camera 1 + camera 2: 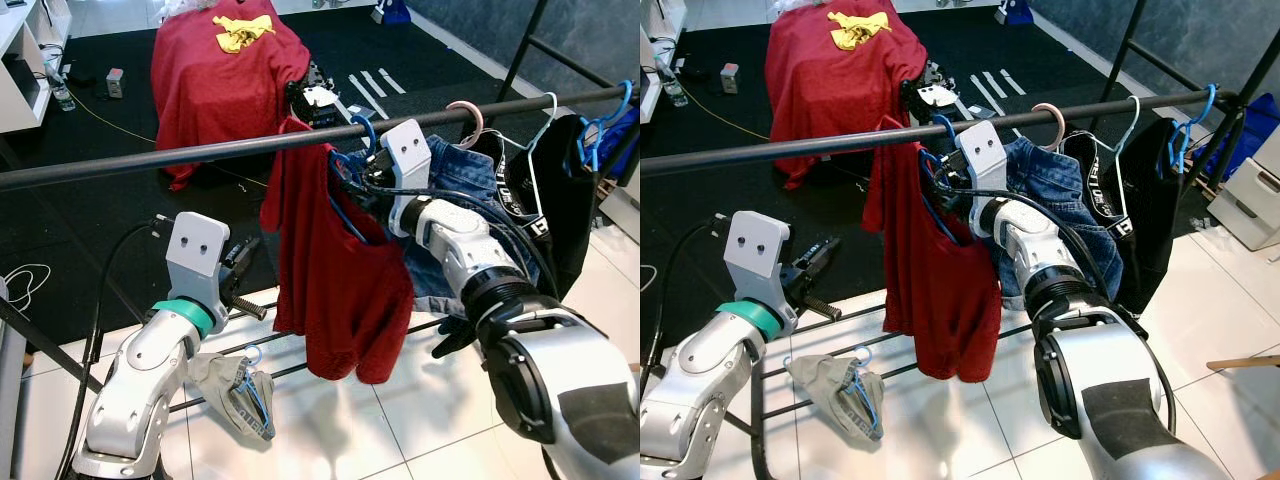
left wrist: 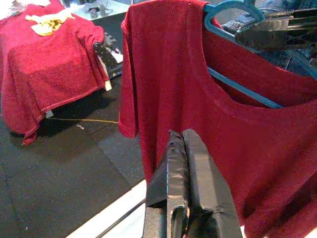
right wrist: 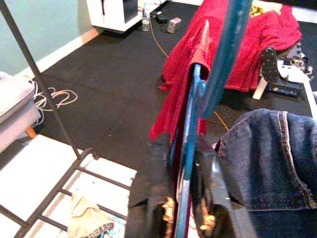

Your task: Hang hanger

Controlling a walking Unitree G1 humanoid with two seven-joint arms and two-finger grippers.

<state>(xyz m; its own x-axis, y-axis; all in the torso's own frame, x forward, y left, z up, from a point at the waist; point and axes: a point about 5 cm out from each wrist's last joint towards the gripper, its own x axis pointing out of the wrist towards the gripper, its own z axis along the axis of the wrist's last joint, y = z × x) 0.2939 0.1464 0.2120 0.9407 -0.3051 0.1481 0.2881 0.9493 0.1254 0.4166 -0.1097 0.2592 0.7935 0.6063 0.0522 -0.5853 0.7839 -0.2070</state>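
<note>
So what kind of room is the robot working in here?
Probably a home laundry or clothes corner: a garment rail hung with a red shirt and jeans, a grey garment dropped on the rack's lower bars, and a red-draped chair on a black mat behind.

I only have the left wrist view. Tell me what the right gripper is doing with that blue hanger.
Observer: The right gripper is shut on the blue hanger, which carries the red shirt.
Operator: Report whether the hook is on the rail.
Observer: The hook sits at the black rail; whether it is over it, I cannot tell.
Operator: Say what hangs next to it.
Observer: Blue jeans hang on the rail on the robot's right side of the shirt, then a black garment.
Operator: Give me the floor below.
Observer: A grey garment on a blue hanger lies on the rack's lower bars.
</note>
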